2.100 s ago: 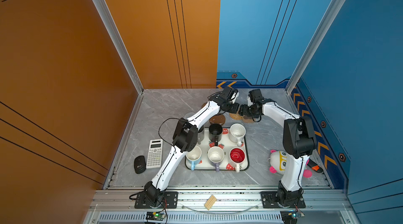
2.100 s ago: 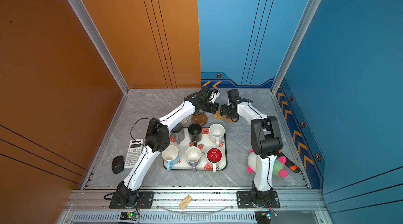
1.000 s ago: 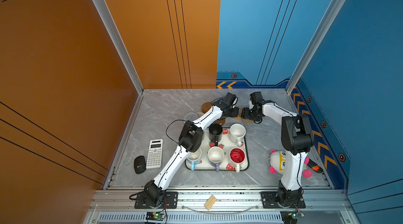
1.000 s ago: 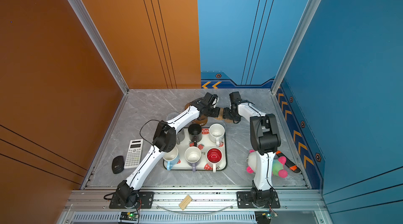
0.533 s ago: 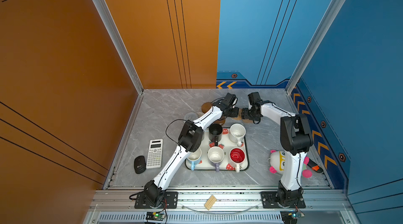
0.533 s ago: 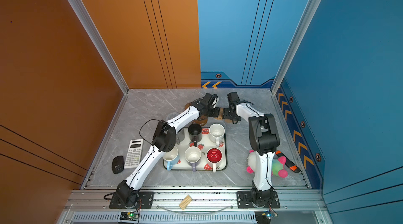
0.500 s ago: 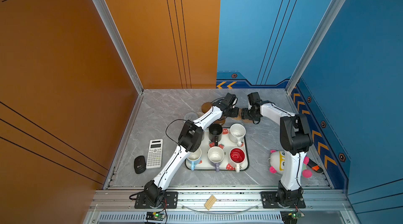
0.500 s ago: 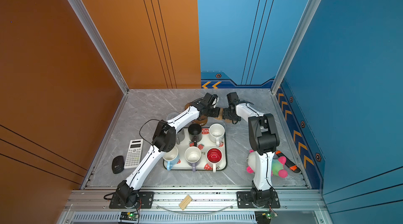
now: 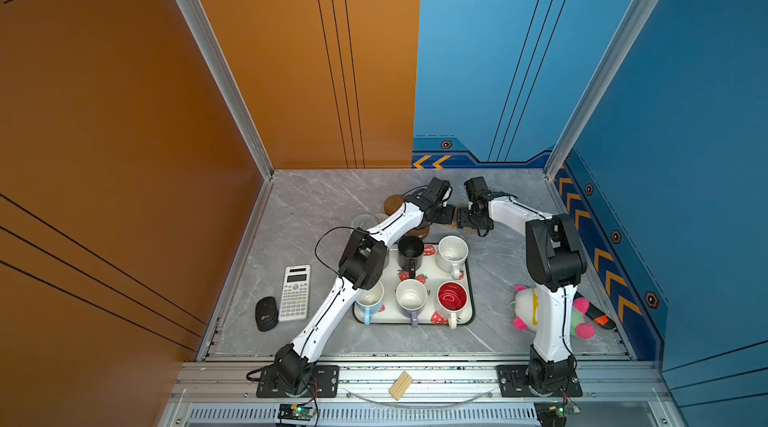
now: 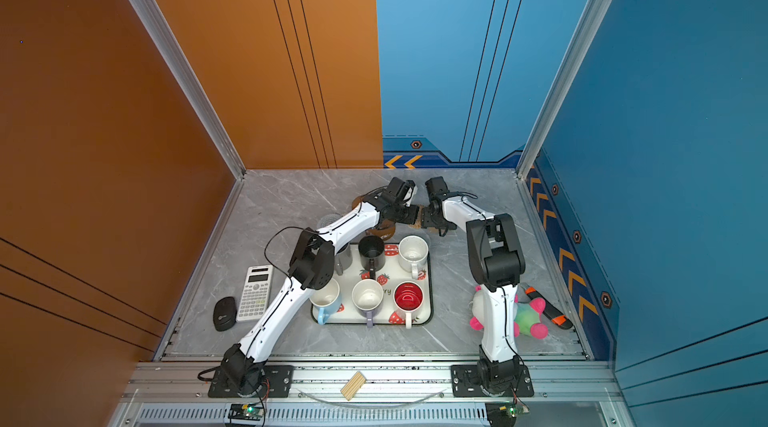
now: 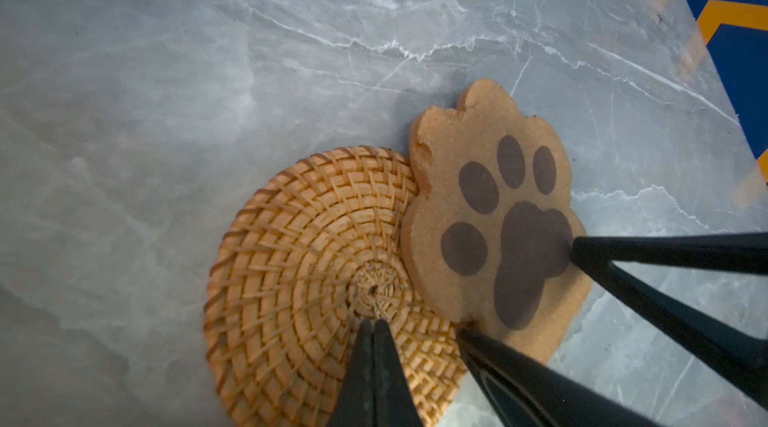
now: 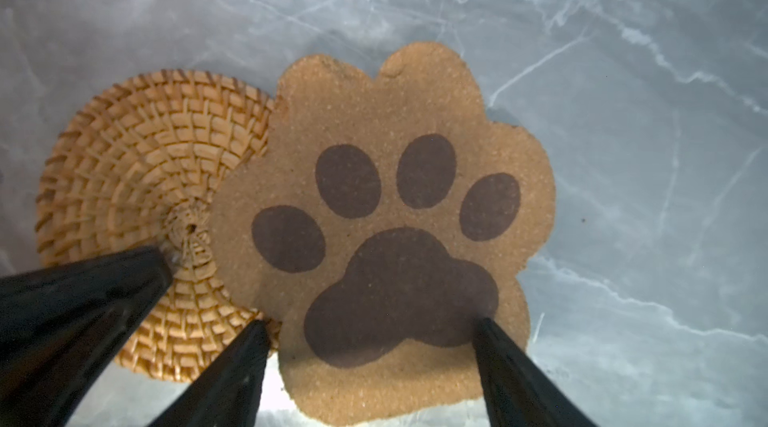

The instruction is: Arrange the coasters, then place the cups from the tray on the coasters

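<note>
Over the last two seconds the left gripper [image 11: 374, 327] has dropped from above the far coasters onto them, and its elbow has swung a little right. The right gripper [image 12: 370, 321] has also come down and shifted a little sideways.

The left gripper's jaws are shut and hold nothing. Their joined tips press on the round tan woven rattan coaster [image 11: 299, 246] close to its centre knot. The right gripper stands open and also holds nothing. One fingertip [image 12: 484, 323] rests on the big dark pad of the brown paw-print coaster [image 12: 386, 217]. The other sits at that coaster's left edge, where it overlaps the rattan one. Both coasters lie on the grey marble tabletop [image 11: 166, 71] just beyond the far edge of the white strawberry-printed tray [image 9: 390, 318]. The cups sit in the tray, among them the black mug [image 9: 410, 248] and the red-lined white mug [image 9: 452, 297].

The likely step is pinning the rattan mat while the paw mat is drawn off it. The fingertip at the seam could snag the weave and drag both mats together. The pin is a single point, so the rattan could pivot under it. The two grippers are very close and could knock each other if either swings.

Otherwise the tray and mugs stand as before, and as far as the top views show, the two coasters lie about where they lay.
</note>
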Robot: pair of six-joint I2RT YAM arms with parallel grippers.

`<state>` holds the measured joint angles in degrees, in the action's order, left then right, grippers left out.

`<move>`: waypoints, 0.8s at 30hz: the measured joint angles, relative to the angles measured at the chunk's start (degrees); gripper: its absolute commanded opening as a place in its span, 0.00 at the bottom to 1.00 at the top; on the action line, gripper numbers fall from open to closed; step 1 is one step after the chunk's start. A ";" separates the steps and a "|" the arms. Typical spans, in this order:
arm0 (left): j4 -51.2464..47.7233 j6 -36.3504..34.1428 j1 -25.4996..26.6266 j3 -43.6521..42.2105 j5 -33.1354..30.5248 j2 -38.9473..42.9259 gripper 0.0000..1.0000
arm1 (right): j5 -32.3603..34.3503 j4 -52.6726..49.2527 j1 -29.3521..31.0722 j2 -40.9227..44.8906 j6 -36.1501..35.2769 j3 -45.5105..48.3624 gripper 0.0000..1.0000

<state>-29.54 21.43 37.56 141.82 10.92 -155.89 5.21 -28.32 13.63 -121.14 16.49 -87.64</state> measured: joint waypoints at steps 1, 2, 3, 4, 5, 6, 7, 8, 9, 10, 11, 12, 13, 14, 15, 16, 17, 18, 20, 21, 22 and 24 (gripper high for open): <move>-0.15 -0.17 0.00 -0.07 0.02 0.11 0.00 | -0.17 0.00 -0.09 0.00 0.00 -0.02 0.77; -0.28 -0.24 -0.04 -0.07 0.02 0.11 0.00 | -0.46 0.00 -0.20 0.00 0.02 -0.02 0.77; -0.31 -0.22 -0.04 -0.07 0.04 0.11 0.00 | -0.66 0.00 -0.35 0.00 0.04 -0.04 0.77; -0.31 -0.22 -0.04 -0.07 0.07 0.11 0.00 | -0.79 0.02 -0.48 0.00 0.04 -0.07 0.77; -0.31 -0.22 -0.04 -0.07 0.07 0.11 0.00 | -1.14 0.00 -0.68 0.00 0.07 -0.09 0.77; -0.33 -0.24 -0.04 -0.07 0.09 0.11 0.00 | -1.27 0.02 -0.79 0.00 0.07 -0.11 0.77; -0.33 -0.26 -0.04 -0.07 0.09 0.11 0.00 | -1.44 0.00 -0.96 0.00 0.07 -0.17 0.77; -0.33 -0.42 -0.04 -0.07 0.15 0.11 0.00 | -1.57 0.04 -1.18 0.00 0.07 -0.20 0.77; -0.33 -0.50 -0.09 -0.07 0.22 0.11 0.00 | -1.66 0.04 -1.44 0.00 0.09 -0.20 0.77; -0.35 -0.59 -0.11 -0.09 0.33 0.13 0.00 | -2.01 0.04 -1.68 0.00 0.11 -0.20 0.77; -0.33 -0.61 -0.15 -0.17 0.46 0.20 0.00 | -2.03 0.04 -1.88 0.00 0.11 -0.22 0.77; -0.35 -0.61 -0.17 -0.33 0.55 0.24 0.00 | -2.19 0.07 -2.12 0.00 0.11 -0.22 0.77; -0.37 -0.61 -0.22 -0.46 0.66 0.33 0.00 | -2.19 0.07 -2.32 0.00 0.13 -0.22 0.77; -0.42 -0.63 -0.26 -0.50 0.74 0.37 0.00 | -2.19 0.07 -2.51 0.00 0.15 -0.22 0.77; -0.42 -0.61 -0.26 -0.55 0.90 0.39 0.00 | -2.23 0.07 -2.73 0.00 0.24 -0.22 0.77; -0.42 -0.63 -0.33 -0.63 0.94 0.44 0.00 | -2.23 0.07 -2.86 0.00 0.26 -0.22 0.77; -0.42 -0.61 -0.37 -0.72 1.09 0.50 0.00 | -2.23 0.04 -3.06 0.00 0.26 -0.22 0.77; -0.46 -0.61 -0.39 -0.79 1.14 0.55 0.00 | -2.27 0.07 -3.19 0.00 0.28 -0.22 0.77; -0.50 -0.61 -0.42 -0.85 1.16 0.63 0.00 | -2.40 0.04 -3.48 0.02 0.28 -0.22 0.77; -0.48 -0.61 -0.42 -1.01 1.14 0.68 0.00 | -2.40 0.04 -3.61 0.02 0.26 -0.22 0.77; -0.48 -0.61 -0.42 -1.20 1.16 0.83 0.00 | -2.45 0.04 -3.78 0.02 0.28 -0.22 0.77; -0.52 -0.61 -0.44 -1.70 1.14 1.14 0.00 | -2.49 0.04 -4.20 0.04 0.31 -0.22 0.77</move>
<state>-30.06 20.82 37.12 140.11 12.05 -154.76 2.72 -28.27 9.43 -121.10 16.80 -87.85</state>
